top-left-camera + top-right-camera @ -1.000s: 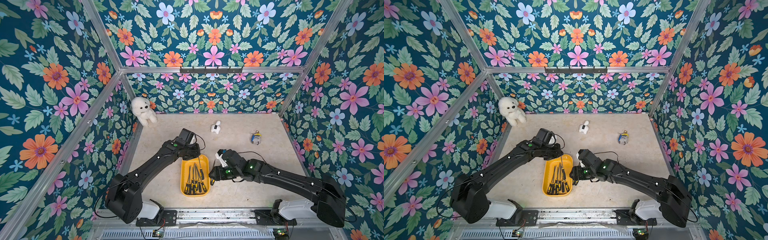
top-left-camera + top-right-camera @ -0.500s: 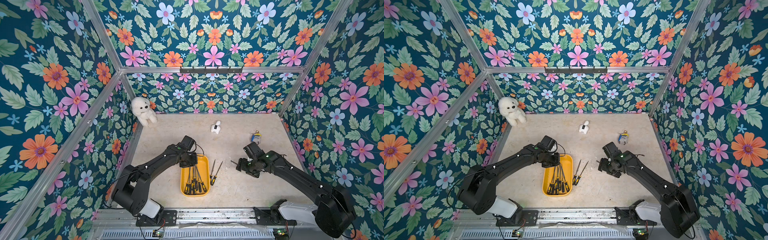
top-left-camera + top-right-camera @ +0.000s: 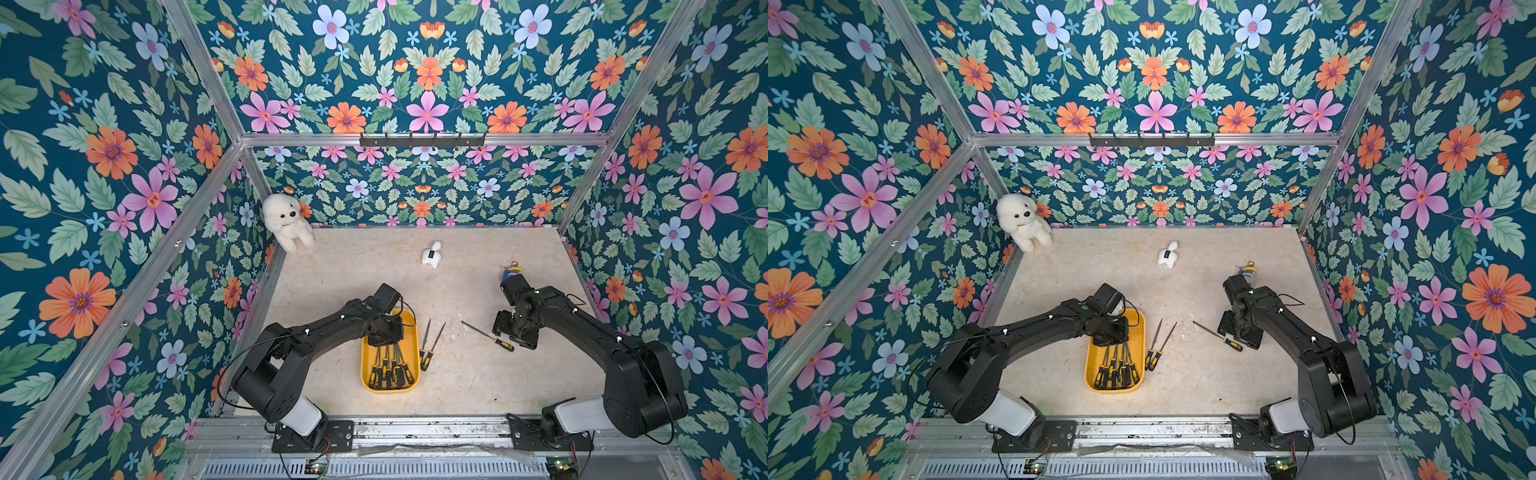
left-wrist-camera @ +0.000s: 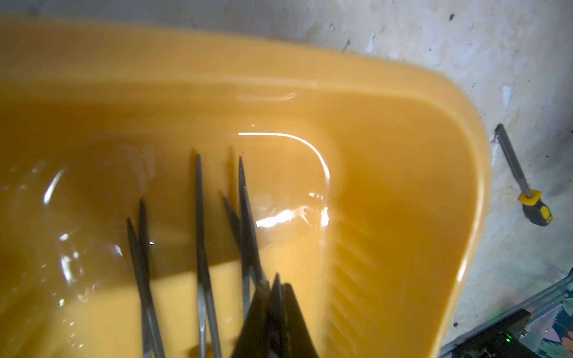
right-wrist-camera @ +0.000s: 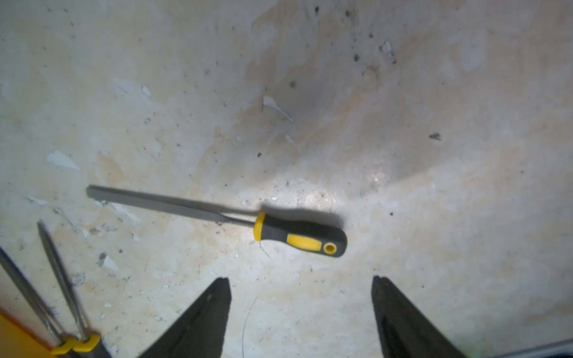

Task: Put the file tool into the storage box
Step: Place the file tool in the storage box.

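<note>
- At the far left, we saw a white plush dog (image 3: 286, 220) sitting in the back corner.
- The left gripper (image 4: 276, 288) hung over the yellow storage box (image 3: 415, 332), its fingers pressed together above the file blades (image 4: 200, 217) that lay inside.
- Just right of the box, two files (image 3: 424, 358) lay on the table (image 3: 457, 382).
- Farther right, one file tool (image 5: 217, 214) lay alone on the table, outside the box.
- The right gripper (image 5: 301, 279) hovered near its handle, jaws spread wide, apart from it.
</note>
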`<state>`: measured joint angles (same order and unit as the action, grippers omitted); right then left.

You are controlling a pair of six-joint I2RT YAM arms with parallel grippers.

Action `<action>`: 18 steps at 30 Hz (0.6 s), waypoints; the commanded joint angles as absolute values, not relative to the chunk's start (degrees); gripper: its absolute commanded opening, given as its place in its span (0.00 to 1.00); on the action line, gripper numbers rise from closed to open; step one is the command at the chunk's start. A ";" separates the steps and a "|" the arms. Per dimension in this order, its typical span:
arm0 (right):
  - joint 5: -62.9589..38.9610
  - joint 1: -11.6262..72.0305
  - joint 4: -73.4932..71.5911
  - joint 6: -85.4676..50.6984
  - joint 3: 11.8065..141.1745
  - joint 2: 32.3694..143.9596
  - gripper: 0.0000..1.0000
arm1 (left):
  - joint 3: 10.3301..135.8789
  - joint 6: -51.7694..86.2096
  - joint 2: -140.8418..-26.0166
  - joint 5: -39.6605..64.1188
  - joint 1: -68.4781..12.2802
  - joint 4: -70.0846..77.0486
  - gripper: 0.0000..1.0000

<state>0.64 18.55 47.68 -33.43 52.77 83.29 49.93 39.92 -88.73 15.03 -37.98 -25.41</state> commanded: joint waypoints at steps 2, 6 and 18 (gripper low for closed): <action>0.00 16.21 44.10 -30.00 54.61 86.14 0.77 | 49.96 39.51 -87.41 13.38 -38.05 -26.26 0.18; -4.25 14.89 38.40 -29.28 54.59 89.15 0.73 | 50.84 39.13 -86.32 13.36 -38.01 -27.96 0.27; -8.56 17.12 30.96 -35.27 43.33 84.02 0.67 | 55.91 39.09 -81.79 12.52 -37.97 -33.72 0.31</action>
